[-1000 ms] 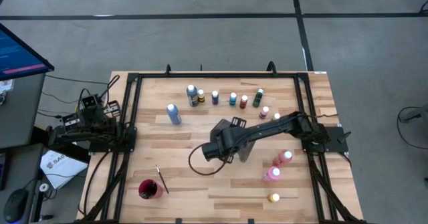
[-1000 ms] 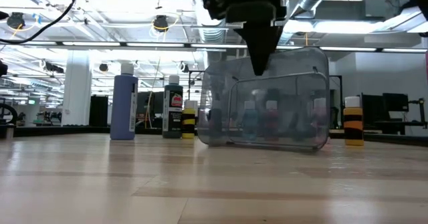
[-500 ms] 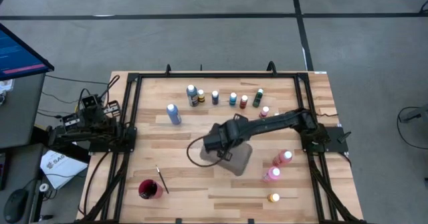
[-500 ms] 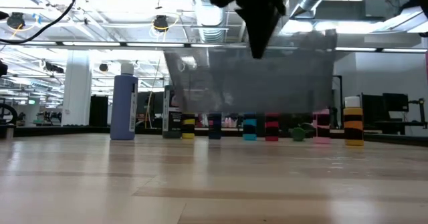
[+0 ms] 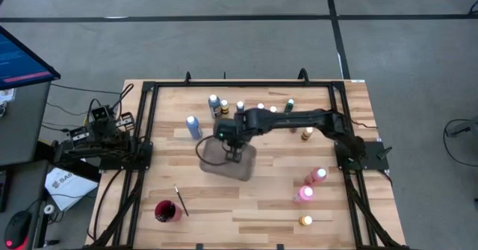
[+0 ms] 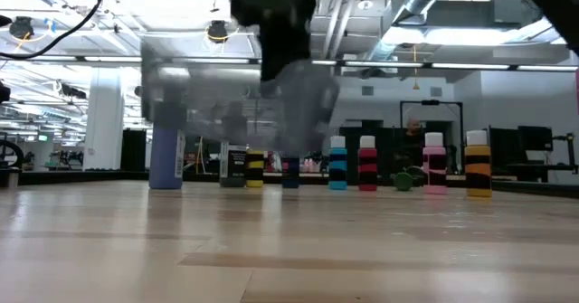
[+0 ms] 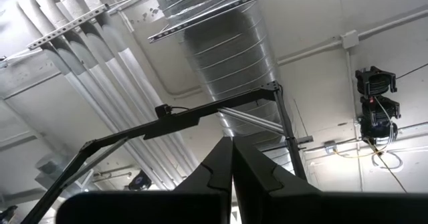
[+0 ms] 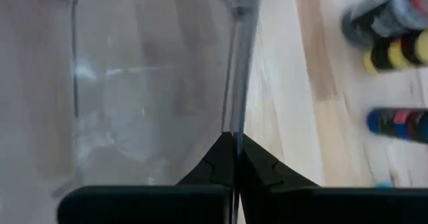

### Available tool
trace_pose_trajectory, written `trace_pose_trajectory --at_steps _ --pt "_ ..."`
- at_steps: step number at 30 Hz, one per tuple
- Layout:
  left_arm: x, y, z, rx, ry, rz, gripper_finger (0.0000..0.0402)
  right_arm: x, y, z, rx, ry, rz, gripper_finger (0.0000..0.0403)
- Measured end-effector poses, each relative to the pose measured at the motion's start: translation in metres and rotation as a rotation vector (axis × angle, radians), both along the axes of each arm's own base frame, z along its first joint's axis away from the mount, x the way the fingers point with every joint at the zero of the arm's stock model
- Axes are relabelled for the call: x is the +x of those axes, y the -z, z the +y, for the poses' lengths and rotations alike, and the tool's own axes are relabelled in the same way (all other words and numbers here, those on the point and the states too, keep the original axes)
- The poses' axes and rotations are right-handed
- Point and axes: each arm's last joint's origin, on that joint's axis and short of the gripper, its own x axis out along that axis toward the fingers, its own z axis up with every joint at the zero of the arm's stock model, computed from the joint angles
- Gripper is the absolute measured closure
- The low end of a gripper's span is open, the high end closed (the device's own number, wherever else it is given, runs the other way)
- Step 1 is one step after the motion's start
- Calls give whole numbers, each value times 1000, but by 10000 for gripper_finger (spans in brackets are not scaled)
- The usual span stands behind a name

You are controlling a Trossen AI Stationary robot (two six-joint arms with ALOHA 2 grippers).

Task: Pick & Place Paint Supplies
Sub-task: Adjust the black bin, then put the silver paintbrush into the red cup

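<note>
from above, the right gripper (image 5: pixel 233 151) is seen clamped on the rim of a clear plastic bin (image 5: pixel 224 160) near the table's (image 5: pixel 261 205) middle; paint bottles (image 5: pixel 261 110) are lined along the far edge. at table height, the bin (image 6: pixel 226 104) is seen lifted before the bottles (image 6: pixel 362 163). the left gripper (image 7: pixel 233 177) is shown shut, pointing at the ceiling. the right wrist view shows fingers (image 8: pixel 221 160) pinching the bin wall (image 8: pixel 237 70).

Your near tabletop (image 5: pixel 246 205) lies open only in the middle; the far bottle row (image 5: pixel 261 110) and clear bin (image 5: pixel 224 159) block passage.
</note>
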Motion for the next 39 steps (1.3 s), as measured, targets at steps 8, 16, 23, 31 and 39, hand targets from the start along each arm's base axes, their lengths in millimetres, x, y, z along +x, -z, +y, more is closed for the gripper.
trace_pose_trajectory --at_steps 8,16,23,31,39 --pt "0 0 0 0 0 1 399 3 29 -28 -62 -210 143 403" --pt "0 0 0 0 0 4 399 6 34 -37 -73 -239 144 403" --pt "0 0 0 -1 0 4 399 7 34 -40 -113 -245 145 350" --pt "0 0 0 -1 0 4 399 8 15 -38 -126 -197 99 241" --pt "0 0 0 0 0 5 399 -5 -71 -15 -15 64 -198 192"
